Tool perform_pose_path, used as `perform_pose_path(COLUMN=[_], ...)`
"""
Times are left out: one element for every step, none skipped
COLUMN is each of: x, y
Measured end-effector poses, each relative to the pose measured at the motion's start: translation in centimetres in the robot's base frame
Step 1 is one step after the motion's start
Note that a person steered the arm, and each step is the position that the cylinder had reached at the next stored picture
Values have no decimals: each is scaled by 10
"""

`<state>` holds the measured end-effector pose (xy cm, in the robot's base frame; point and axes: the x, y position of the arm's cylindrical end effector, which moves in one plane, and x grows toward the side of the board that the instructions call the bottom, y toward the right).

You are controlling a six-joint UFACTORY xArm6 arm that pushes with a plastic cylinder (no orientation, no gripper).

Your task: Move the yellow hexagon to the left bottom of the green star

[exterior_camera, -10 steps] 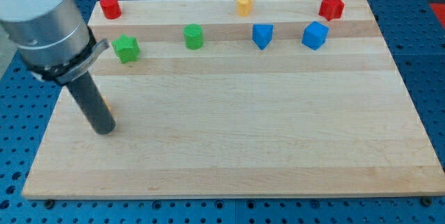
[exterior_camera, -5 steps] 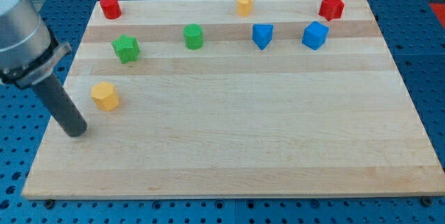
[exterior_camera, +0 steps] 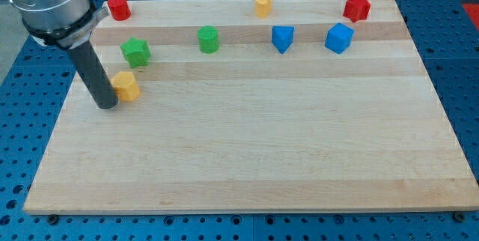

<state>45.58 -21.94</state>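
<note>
The yellow hexagon (exterior_camera: 126,86) lies on the wooden board (exterior_camera: 247,159) at the view's left, just below and slightly left of the green star (exterior_camera: 135,52). My tip (exterior_camera: 106,105) stands at the hexagon's left, touching or almost touching its lower left side. The dark rod rises from the tip toward the view's top left and hides part of the board's left edge.
A red cylinder (exterior_camera: 118,7) sits at the top left. A green cylinder (exterior_camera: 208,39), a blue block (exterior_camera: 282,38) and a blue cube (exterior_camera: 339,37) stand in a row. A yellow block (exterior_camera: 263,4) and a red star (exterior_camera: 357,7) sit along the top edge.
My tip swung left off the hexagon, then came back up and right against it. The yellow hexagon shifted right and up, closer to the green star.
</note>
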Motion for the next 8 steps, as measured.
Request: perform_pose_path(x=[6, 9, -5, -6, -6, -13, -29, -33], y=[15, 22, 22, 28, 48, 52, 38, 23])
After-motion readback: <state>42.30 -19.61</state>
